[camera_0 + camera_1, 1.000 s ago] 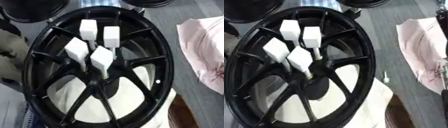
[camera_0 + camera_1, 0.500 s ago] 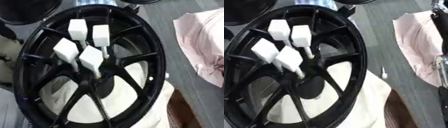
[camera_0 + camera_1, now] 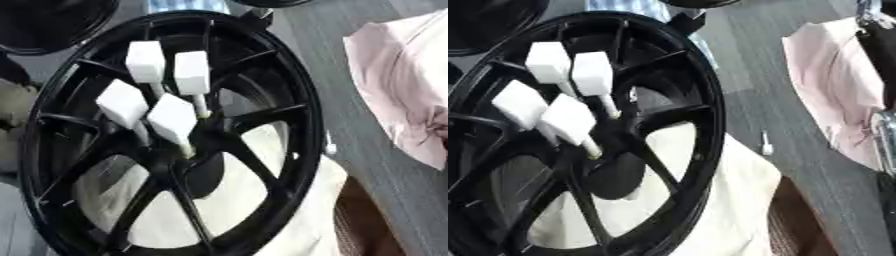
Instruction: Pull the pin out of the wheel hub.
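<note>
Black wheel hub (image 3: 308, 130) was seen lying on a cream cloth (image 3: 737, 200), with a pink cloth (image 3: 402, 90) to the right. Four white-headed pins (image 3: 172, 120) were still seated near the hub centre, so no pull was judged done. A small white piece (image 3: 767, 147) lay beside the rim. Only part of a hand was shown, so no grip could be told. Against the earlier frame only the camera was shifted; the pins were unchanged.

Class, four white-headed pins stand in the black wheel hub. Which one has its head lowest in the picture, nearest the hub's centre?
The lower right pin of the four; the other three heads sit higher or further left on the wheel hub.
</note>
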